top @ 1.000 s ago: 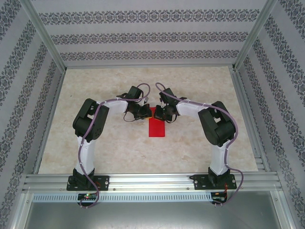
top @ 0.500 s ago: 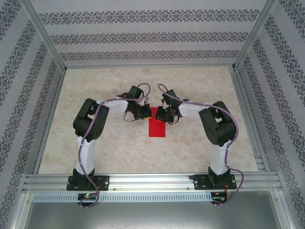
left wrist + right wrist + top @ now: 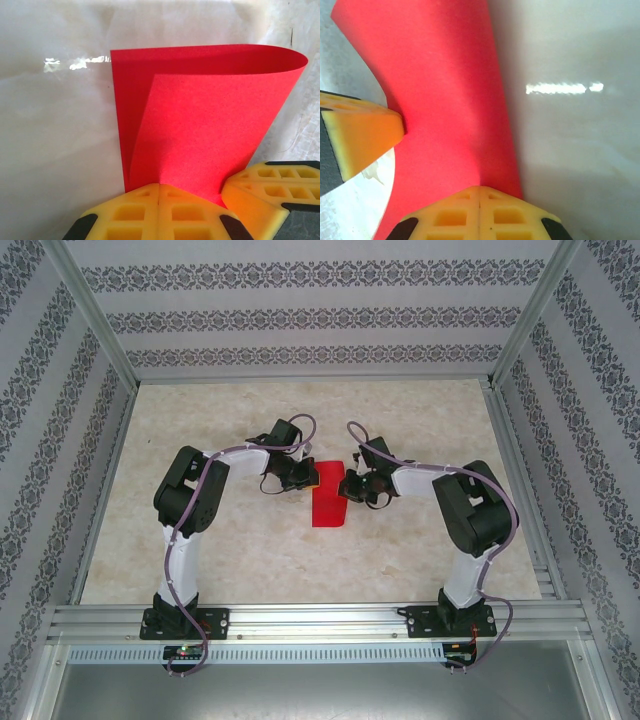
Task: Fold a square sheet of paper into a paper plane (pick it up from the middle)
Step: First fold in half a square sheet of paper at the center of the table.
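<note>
The square sheet of paper (image 3: 328, 504) is bright red and lies folded over on itself on the table between the arms. In the left wrist view its upper flap (image 3: 210, 125) curls over a rounded fold at the right and narrows down into my left gripper (image 3: 159, 185). The jaws are shut, with the paper pinched at their seam. My right gripper (image 3: 480, 188) is also shut, its tips on the paper (image 3: 445, 100) near its right edge, and a faint ridge runs up from their seam. The left gripper's yellow finger (image 3: 365, 135) touches the sheet beside it.
The marble-patterned table (image 3: 220, 550) is ringed by an aluminium frame (image 3: 300, 620) at the near edge and patterned walls on three sides. Both arms bend inward, their wrists close together over the far end of the paper.
The right arm has swung outward to the right, and its gripper has shifted slightly right on the paper. The left arm has stayed put, but the far right part of the paper has spread outward with the right gripper.
</note>
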You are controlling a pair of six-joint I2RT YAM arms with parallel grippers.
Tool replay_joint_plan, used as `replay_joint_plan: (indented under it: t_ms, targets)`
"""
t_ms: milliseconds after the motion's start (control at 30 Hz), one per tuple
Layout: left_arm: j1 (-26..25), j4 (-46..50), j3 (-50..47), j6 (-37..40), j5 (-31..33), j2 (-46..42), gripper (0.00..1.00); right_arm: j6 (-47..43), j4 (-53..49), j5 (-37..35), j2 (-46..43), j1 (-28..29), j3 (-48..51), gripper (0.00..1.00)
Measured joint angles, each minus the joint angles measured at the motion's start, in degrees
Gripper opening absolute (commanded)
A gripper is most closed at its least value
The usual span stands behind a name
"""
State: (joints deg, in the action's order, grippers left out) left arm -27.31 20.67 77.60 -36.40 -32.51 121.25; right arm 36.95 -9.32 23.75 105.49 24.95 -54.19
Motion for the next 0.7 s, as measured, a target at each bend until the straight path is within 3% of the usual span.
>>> replay_joint_plan:
  t_ms: [400, 700]
  targets:
    - [-0.07, 0.33, 0.26, 0.22, 0.0, 0.07, 0.0, -0.87, -4.61, -0.72, -4.66, -1.03, -1.31, 0.02]
    - [-0.09, 0.72, 0.48, 0.39, 0.04, 0.15, 0.0, -0.83, -1.31, 2.16, 3.74, 0.66, -9.33, 0.02]
